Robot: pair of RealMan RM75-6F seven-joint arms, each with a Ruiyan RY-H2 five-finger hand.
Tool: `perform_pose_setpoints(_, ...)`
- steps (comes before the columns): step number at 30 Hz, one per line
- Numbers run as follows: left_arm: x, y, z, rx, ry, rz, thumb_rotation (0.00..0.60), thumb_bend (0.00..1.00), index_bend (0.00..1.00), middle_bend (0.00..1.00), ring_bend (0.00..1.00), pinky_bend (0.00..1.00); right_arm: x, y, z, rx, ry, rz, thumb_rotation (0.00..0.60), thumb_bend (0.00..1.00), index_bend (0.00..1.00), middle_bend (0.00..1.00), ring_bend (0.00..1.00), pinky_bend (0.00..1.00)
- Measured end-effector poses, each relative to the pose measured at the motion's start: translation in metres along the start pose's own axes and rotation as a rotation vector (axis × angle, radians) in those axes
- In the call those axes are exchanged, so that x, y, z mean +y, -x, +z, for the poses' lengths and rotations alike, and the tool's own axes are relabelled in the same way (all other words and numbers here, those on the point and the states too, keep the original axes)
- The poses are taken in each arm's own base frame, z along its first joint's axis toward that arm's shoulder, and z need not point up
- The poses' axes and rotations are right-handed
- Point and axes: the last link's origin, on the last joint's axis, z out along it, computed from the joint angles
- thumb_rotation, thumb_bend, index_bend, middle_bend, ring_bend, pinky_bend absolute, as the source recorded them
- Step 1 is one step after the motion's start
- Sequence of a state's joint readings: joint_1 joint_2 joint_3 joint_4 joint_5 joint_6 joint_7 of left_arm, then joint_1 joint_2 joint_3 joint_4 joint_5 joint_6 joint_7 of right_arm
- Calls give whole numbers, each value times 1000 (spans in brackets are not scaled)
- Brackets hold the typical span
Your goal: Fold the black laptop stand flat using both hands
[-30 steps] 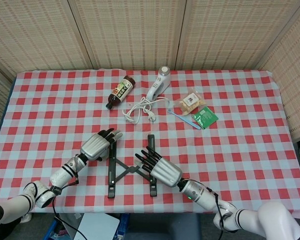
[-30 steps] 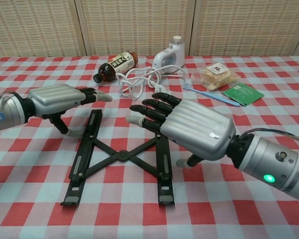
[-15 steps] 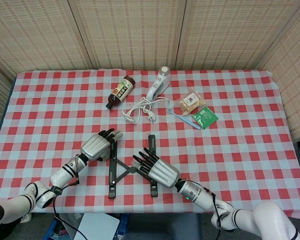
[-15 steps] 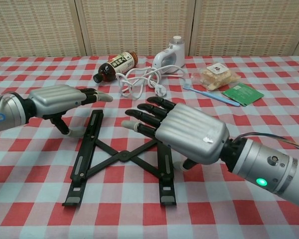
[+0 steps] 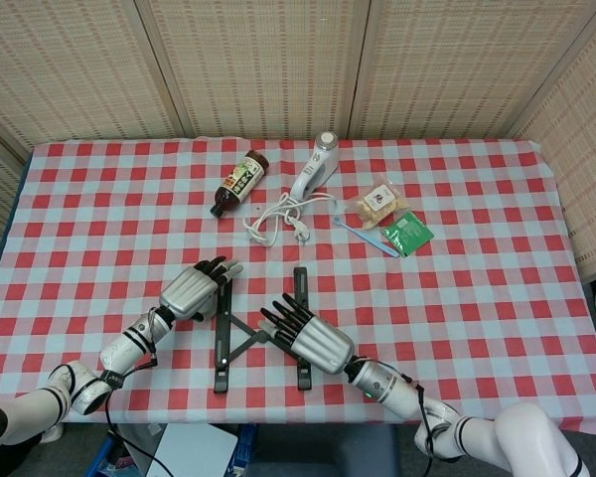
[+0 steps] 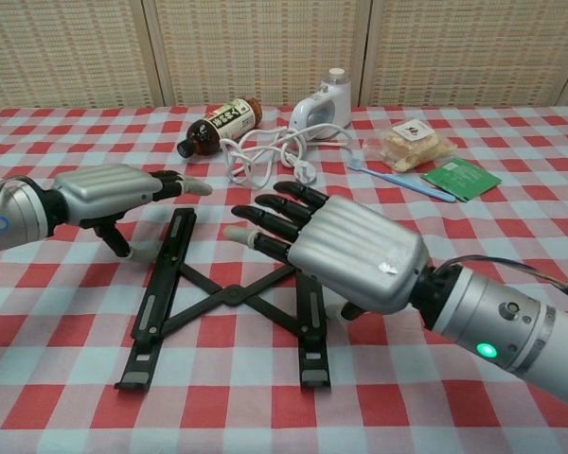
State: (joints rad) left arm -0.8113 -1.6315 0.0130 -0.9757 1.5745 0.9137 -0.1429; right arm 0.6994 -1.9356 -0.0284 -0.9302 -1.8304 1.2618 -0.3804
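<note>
Black metal laptop stand point(image 5: 255, 333) lies near the front edge of the bench point(image 5: 99, 219), w/ two long rails joined by an X-shaped scissor link, rails apart, so it isn't folded yet. Left hand point(image 5: 192, 289) sits at the 9 o'clock rail near its far end, fingers out straight and slightly apart, thumb reaching down beside the rail; can't tell if it actually touches. Right hand point(image 5: 313, 338) hovers over the 3 o'clock rail, fingers spread and extended toward 11 o'clock, holding nothing. Judgement: the step is squeezing the rails together. Best done by bracing the left rail steady and pushing the right rail sideways toward 9 o'clock, low and along the rail's outer face, evenly so the X link closes w/o twisting; keep fingertips out of the closing gap. Stand looks rigid, matte, thin-barred, prob slides easily on the red-white checked cloth, which may bunch. Hands have ribbed silver shells, dark fingers w/ pale tips. At 12 o'clock: brown glossy bottle point(image 5: 238, 182), white plastic appliance point(image 5: 315, 166) w/ coiled white cord point(image 5: 278, 217), crinkly clear snack bag point(image 5: 380, 202), green packet point(image 5: 408, 233).
</note>
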Motion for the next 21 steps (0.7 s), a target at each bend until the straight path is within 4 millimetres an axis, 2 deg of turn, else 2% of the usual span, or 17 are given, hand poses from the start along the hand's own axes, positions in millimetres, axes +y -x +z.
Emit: perform_pose_setpoints(21, 8, 0, 2, -28, 4, -85, 600, 282, 0, 0, 0, 192, -9, 0, 15, 67, 29, 18, 600, 0, 0, 0, 0, 0)
